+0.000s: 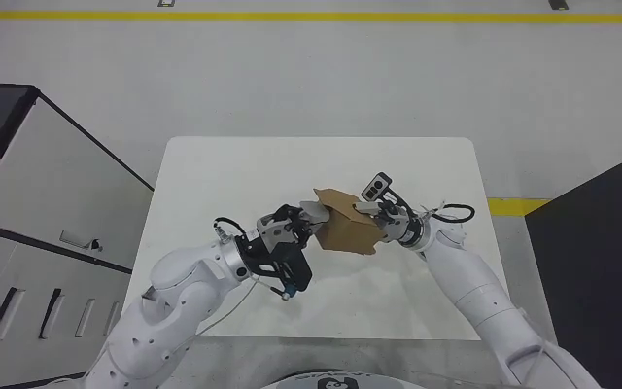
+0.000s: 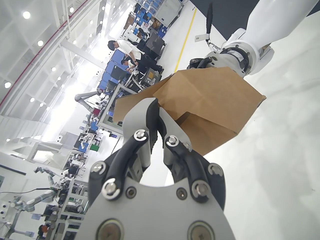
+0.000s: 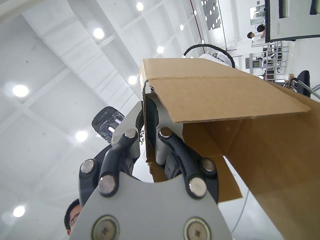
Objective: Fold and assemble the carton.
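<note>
A brown carton (image 1: 342, 229) is held off the white table (image 1: 243, 175) near its middle, partly folded, with flaps loose. My right gripper (image 1: 369, 207) is at the carton's right side; in the right wrist view it (image 3: 147, 106) is shut on a side wall of the carton (image 3: 225, 96), the cardboard edge running between its fingers. My left gripper (image 1: 313, 216) is at the carton's left side. In the left wrist view it (image 2: 154, 106) is shut, pads together, tips against the carton (image 2: 212, 96) where a flap meets the body.
The table has bare room all around the carton. A grey cabinet (image 1: 58, 185) stands off the table's left edge and a dark panel (image 1: 583, 253) off its right.
</note>
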`<state>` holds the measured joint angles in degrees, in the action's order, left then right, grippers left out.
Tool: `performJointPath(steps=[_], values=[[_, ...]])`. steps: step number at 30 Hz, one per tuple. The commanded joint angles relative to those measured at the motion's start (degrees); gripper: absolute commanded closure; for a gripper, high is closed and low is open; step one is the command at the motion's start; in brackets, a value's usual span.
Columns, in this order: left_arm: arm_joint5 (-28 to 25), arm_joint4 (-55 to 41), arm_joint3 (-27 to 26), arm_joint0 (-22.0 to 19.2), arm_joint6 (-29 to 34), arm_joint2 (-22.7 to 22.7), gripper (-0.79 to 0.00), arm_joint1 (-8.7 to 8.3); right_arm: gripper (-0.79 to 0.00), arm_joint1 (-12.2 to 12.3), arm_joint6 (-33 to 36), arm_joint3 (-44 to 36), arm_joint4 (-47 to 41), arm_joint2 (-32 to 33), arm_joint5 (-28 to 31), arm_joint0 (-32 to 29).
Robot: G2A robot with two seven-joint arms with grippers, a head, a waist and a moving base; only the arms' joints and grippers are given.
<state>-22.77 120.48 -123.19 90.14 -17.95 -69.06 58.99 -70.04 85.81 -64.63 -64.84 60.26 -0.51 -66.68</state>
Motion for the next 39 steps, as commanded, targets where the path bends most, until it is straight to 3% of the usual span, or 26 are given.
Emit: performJointPath(steps=[1, 39], values=[[-0.48, 0.02, 0.06, -0.09, -0.57, 0.02, 0.0, -0.05, 0.0, -0.05, 0.16, -0.02, 0.03, 0.03, -0.05, -0.05], [-0.87, 4.6, -1.52, 0.09, 1.34, 2.13, 0.0, -0.39, 0.0, -0.25, 1.97, -2.2, 2.17, 1.79, 0.17, -1.63]])
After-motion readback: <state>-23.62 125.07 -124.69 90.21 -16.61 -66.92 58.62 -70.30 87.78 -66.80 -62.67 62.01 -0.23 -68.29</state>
